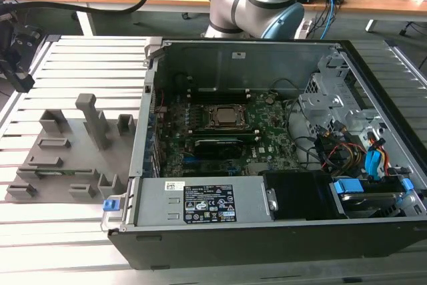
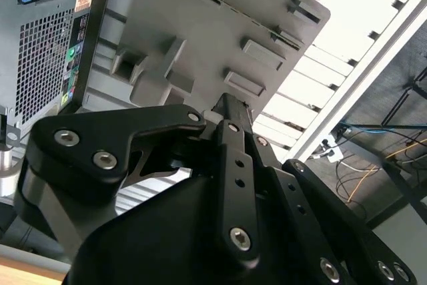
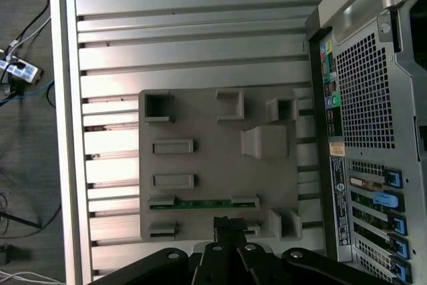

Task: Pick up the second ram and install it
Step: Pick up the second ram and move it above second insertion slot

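- Exterior view: the computer case [image 1: 267,231] lies open on the slatted table [image 1: 67,245], with the motherboard [image 1: 267,121] exposed.
- Exterior view: the grey fixture tray [image 1: 60,148] sits just beside the case, on the exterior view's left. The second ram [image 1: 61,173] shows as a thin green strip standing on its long edge in a tray holder, well apart from the motherboard.
- Exterior view: I cannot tell whether a first stick is already seated in the board's memory slots.
- Second wrist view: the gripper [image 2: 230,101] hangs above the tray [image 2: 220,31]. Its jaws are drawn together to a narrow tip and carry nothing.
- First wrist view: this looks down on the tray [image 3: 213,151]. The ram [image 3: 203,203] rests lengthwise between two end clips, undisturbed.
- First wrist view: the gripper [image 3: 228,221] tip is high above the stick and not touching. It is closed and empty.
- Status, judged from the above:
  - The pick has not been made. The gripper is still high above the stick and has no grasp on it.
  - Lifting, carrying to the case and seating in a slot are all not yet done.
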`<state>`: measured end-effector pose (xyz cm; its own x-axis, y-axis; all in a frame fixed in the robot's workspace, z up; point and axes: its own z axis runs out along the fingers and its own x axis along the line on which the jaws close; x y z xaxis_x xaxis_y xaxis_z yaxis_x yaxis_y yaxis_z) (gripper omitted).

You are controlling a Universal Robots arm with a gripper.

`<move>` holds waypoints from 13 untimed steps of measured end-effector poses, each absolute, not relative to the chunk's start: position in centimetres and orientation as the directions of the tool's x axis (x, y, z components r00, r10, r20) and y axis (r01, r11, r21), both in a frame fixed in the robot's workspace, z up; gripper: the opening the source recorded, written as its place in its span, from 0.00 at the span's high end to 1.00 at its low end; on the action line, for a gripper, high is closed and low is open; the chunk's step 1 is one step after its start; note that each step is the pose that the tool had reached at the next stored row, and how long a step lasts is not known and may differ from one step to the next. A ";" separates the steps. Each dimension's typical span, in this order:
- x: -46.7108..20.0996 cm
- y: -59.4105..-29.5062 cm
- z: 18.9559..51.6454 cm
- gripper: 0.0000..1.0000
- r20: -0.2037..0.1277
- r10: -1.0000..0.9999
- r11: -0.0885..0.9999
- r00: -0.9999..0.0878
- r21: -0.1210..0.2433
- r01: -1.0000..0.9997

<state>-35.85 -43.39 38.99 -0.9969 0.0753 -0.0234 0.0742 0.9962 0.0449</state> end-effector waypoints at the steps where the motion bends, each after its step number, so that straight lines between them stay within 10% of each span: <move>1: -35.8 -43.4 39.0 0.89 -0.023 0.075 0.996 -0.997 0.045 0.074; 13: -35.8 -43.4 39.0 0.89 -0.023 -0.199 0.979 -0.980 0.045 -0.200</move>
<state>-35.85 -43.40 38.99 -0.9798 -0.1986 -0.0235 -0.1995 0.9789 0.0450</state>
